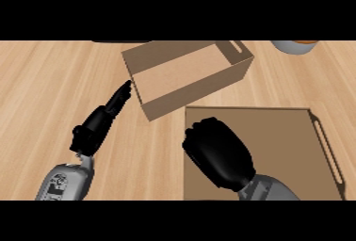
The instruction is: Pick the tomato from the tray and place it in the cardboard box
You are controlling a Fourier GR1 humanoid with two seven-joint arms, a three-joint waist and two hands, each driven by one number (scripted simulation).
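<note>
Open cardboard box [188, 75], unobstructed above

Left forearm: grey, enters from the lower left edge, angled up and to the right. Left hand [103, 120]: black, seen edge-on, fingers straight and extended. Right forearm: grey, enters from the lower edge right of centre. Right hand [217, 153]: black, back upward, fingers curled under; contents hidden.

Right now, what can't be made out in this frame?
- Tomato: not visible in the head view; the right hand covers part of the tray, so whether it holds anything is hidden.
- Grey container: cut off by the top edge.
- Dark object at the top edge: too little shows.
</note>
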